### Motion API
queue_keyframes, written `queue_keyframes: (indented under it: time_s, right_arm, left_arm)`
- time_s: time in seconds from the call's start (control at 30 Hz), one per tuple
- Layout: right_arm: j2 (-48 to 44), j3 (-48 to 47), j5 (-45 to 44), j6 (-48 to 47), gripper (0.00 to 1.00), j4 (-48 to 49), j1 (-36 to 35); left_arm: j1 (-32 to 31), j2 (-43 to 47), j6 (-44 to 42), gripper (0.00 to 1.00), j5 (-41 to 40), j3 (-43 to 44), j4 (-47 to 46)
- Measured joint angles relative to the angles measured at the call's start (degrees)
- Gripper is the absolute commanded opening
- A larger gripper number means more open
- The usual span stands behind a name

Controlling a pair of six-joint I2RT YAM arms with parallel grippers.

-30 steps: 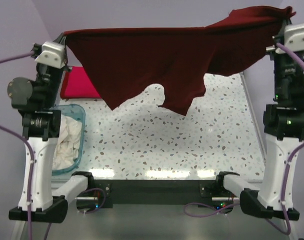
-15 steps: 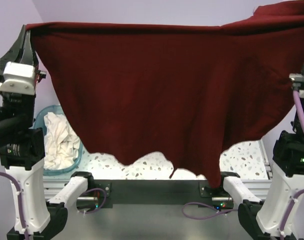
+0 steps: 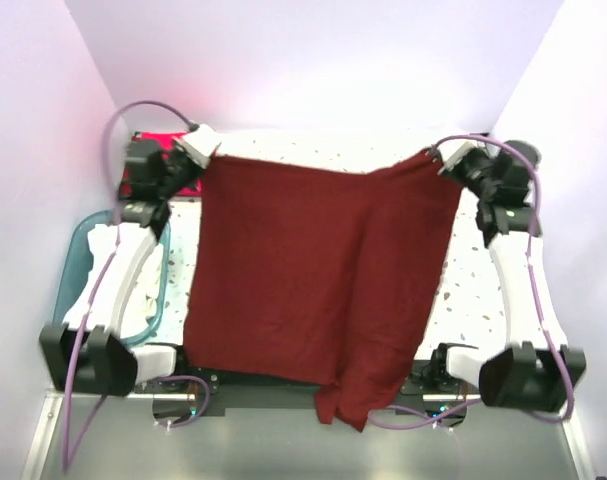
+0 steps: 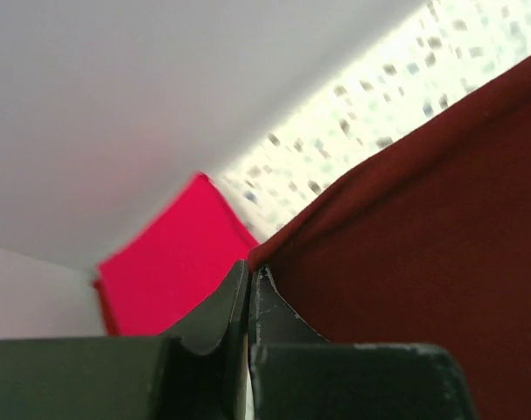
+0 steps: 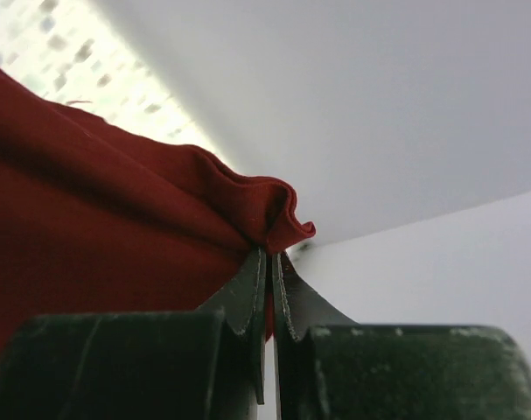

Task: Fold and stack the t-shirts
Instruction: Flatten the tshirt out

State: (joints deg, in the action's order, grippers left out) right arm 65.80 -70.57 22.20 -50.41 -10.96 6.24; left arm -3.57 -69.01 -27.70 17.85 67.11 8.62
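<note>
Top external — maroon t-shirt (image 3: pixel 313 280) overhangs table (image 3: pixel 468 300) at near edge.

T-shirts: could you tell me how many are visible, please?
At least 3: the maroon t-shirt spread in the centre, and the crimson t-shirt at the far-left corner with a darker red one under it. More may be hidden in the blue tub.

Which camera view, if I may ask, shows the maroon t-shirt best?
The top external view: the whole maroon t-shirt shows there, spread out. The left and right wrist views show only the corners pinched by the left gripper and right gripper.
</note>
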Motion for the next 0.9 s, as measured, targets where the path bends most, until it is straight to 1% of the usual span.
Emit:
queue_keyframes:
  time_s: [0.1, 0.17, 0.2, 0.23, 0.3, 0.4, 0.5, 0.67, 0.77, 0.9]
  right_arm:
    - [5.73, 6.27, 0.68, -0.68, 0.0, -0.15, 0.04]
    - [10.84, 6.97, 0.79, -0.63, 0.0, 0.68, 0.04]
    - [13.94, 6.88, 0.7, -0.61, 0.0, 1.79, 0.04]
    - [16.44, 6.62, 0.48, -0.59, 0.0, 2.89, 0.04]
    - [22.64, 4.98, -0.15, -0.61, 0.0, 4.66, 0.04]
    - [31.45, 0.26, -0.72, -0.61, 0.0, 6.01, 0.11]
    - [40.04, -7.15, -1.68, -0.59, 0.0, 7.02, 0.09]
    - [51.91, -21.35, -2.47, -0.28, 0.0, 8.24, -0.09]
    - [56.92, -27.98, -3.48, -0.2, 0.0, 8.63, -0.46]
    - [60.59, -33.07, -4.79, -0.22, 0.0, 8.83, -1.05]
  left_arm:
    - [-1.33, -7.8, -0.37, 0.0, -0.04, -3.61, -0.5]
    - [-1.92, -14.93, -0.44, 0.0, -0.17, -3.56, -1.95]
    - [-2.08, -19.96, -0.42, 0.0, -0.31, -2.23, -2.16]
    - [-2.14, -22.77, -0.42, 0.0, -0.48, -1.29, -2.47]
    - [-2.14, -32.17, -0.33, 0.0, -0.79, 4.42, -1.99]
    - [-2.1, -42.6, -0.02, 0.0, -1.77, 13.05, -1.4]
    - [-2.08, -49.94, 0.04, 0.0, -1.97, 21.62, -1.07]
    - [-2.1, -57.35, 0.04, 0.0, -1.9, 31.93, -1.07]
    - [-2.08, -60.52, -0.31, 0.0, -2.05, 36.02, -1.57]
    - [-2.08, -64.17, -1.62, 0.0, -1.97, 40.11, -1.81]
